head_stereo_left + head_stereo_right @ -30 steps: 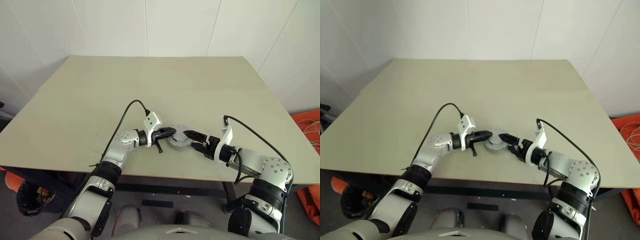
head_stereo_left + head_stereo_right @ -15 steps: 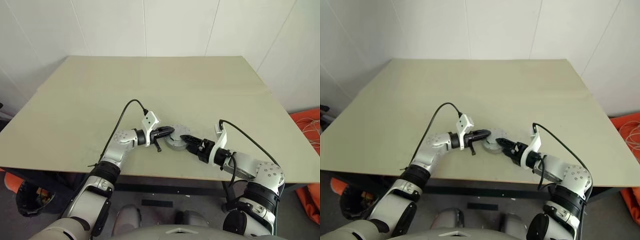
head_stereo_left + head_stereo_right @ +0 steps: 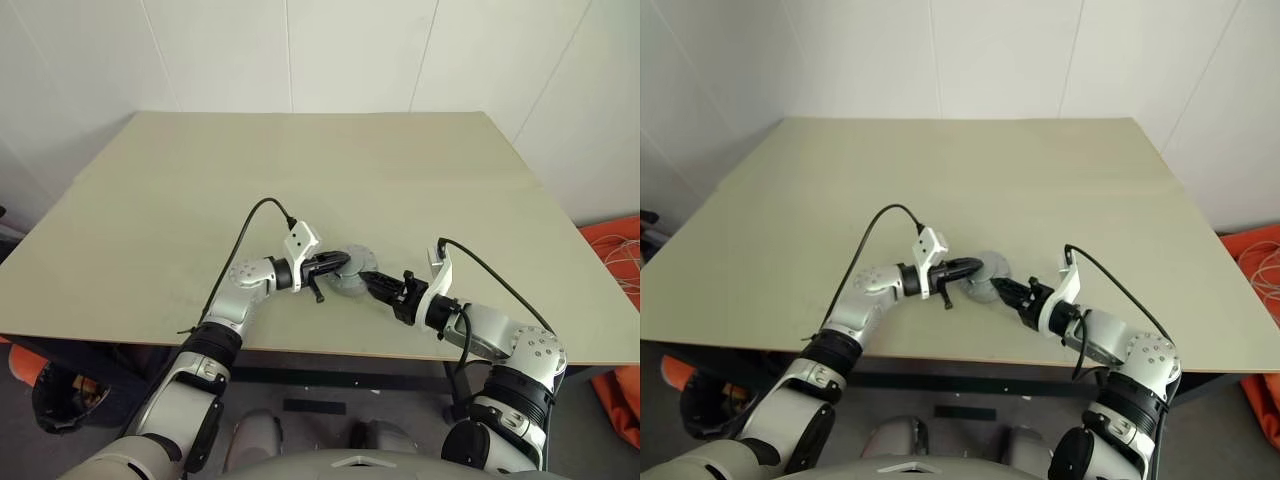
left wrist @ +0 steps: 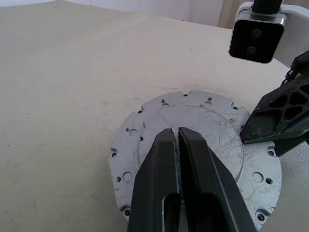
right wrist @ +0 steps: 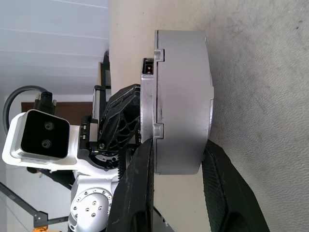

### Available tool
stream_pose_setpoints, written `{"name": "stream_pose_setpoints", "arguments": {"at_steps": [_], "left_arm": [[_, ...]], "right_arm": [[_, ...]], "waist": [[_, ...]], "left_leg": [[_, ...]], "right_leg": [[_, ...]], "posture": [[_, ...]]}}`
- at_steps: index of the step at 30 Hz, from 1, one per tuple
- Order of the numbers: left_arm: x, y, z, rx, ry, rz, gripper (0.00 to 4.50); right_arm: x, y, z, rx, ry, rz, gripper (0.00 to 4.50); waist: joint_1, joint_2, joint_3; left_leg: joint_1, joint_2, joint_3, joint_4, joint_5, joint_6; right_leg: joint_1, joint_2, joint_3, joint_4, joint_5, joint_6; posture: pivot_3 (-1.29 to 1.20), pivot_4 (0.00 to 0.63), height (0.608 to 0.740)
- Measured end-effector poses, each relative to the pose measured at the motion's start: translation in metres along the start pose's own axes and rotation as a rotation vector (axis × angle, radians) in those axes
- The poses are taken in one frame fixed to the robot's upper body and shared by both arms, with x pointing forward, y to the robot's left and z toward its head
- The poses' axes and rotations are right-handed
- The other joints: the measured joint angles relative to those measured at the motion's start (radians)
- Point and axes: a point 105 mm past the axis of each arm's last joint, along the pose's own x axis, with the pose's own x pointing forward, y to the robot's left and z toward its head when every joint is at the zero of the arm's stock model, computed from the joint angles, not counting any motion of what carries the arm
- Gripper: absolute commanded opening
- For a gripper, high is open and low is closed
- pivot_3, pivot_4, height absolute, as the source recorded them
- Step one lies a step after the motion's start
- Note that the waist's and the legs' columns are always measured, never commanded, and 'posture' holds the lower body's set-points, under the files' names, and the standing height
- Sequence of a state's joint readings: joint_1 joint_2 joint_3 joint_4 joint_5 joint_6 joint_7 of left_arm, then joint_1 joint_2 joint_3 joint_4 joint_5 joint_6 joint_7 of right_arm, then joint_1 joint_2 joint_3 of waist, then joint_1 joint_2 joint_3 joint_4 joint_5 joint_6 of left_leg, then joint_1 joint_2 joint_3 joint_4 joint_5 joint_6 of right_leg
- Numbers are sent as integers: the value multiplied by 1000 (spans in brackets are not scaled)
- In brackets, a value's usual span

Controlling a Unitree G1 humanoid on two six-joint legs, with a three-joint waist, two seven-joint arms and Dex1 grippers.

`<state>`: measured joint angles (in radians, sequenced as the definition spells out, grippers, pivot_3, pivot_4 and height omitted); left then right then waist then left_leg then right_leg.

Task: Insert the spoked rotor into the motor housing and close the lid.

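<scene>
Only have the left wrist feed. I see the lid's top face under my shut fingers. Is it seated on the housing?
Observer: The right wrist view shows it side-on. The lid lies flat on the motor housing, with no gap on that side.
Operator: Where's the right gripper?
Observer: In the head view, the right gripper is low at the housing's right side. The left gripper reaches over it from the left.
Operator: Table margin?
Observer: The housing sits close to the table's near edge, with some surface in front of it.
</scene>
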<state>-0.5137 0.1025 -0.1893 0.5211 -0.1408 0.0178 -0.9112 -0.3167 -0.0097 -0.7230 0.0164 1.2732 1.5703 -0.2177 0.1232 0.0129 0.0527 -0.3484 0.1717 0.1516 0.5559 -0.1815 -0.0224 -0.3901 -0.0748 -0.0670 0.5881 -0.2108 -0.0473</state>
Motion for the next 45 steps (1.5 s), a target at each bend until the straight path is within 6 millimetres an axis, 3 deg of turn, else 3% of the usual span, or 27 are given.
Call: {"name": "stream_pose_setpoints", "arguments": {"at_steps": [7, 11, 15, 19, 23, 30, 36, 45], "left_arm": [[-2, 1, 1, -45, -26, 11, 189], [-9, 0, 15, -221, -142, 29, 189], [-38, 13, 35, -382, -246, 75, 189], [-72, 15, 14, -664, -233, 152, 189], [-99, -6, -4, -893, -195, 142, 189], [-104, -15, 9, -1155, -341, 97, 2405], [-106, -9, 15, -1274, -445, 116, 4398], [-100, -10, 24, -1407, -550, 32, 4500]], "right_arm": [[0, 0, -1, 10, -11, 4, 1150], [3, 4, 2, 12, -32, 6, 1150], [4, 6, 9, 19, -75, 3, 1150], [3, 8, 18, 18, -117, -6, 1150], [10, 22, 18, 19, -112, 37, 1150], [25, 74, 8, -61, -44, 164, 1150], [28, 84, 6, -64, -29, 169, 1150], [28, 90, 3, -66, -11, 174, 1150]], "waist": [[0, 0, 0], [1, 0, 0], [0, 1, 0], [-2, 1, 0], [-2, 1, 1], [-1, 1, 1], [0, -1, 1], [0, -1, 1]], "left_leg": [[0, 0, 0, 0, 0, 0], [-6, 0, 0, 0, 0, 0], [-9, 0, 0, 0, 0, 0], [-13, -1, 0, 1, -2, 3], [-14, 0, 0, 3, -2, 3], [-13, 0, -1, 9, -2, 3], [-16, -1, -2, 11, -2, 3], [-20, -1, -2, 11, -2, 3]], "right_leg": [[-2, 0, 0, 0, 0, 0], [-8, 0, 0, 2, 0, -1], [-11, 0, -1, 3, 3, -6], [-13, 0, -1, 2, 4, -7], [-14, 0, -1, 3, 1, -2], [-8, 0, -1, 0, 2, 3], [-8, 0, -1, -1, 5, 7], [-10, 0, -1, -1, 8, 12]], "posture": [[0, 0, 740], [0, 0, 740], [0, 0, 740], [0, 0, 740], [0, 0, 740], [0, 0, 740], [0, 0, 740], [0, 0, 740]]}}
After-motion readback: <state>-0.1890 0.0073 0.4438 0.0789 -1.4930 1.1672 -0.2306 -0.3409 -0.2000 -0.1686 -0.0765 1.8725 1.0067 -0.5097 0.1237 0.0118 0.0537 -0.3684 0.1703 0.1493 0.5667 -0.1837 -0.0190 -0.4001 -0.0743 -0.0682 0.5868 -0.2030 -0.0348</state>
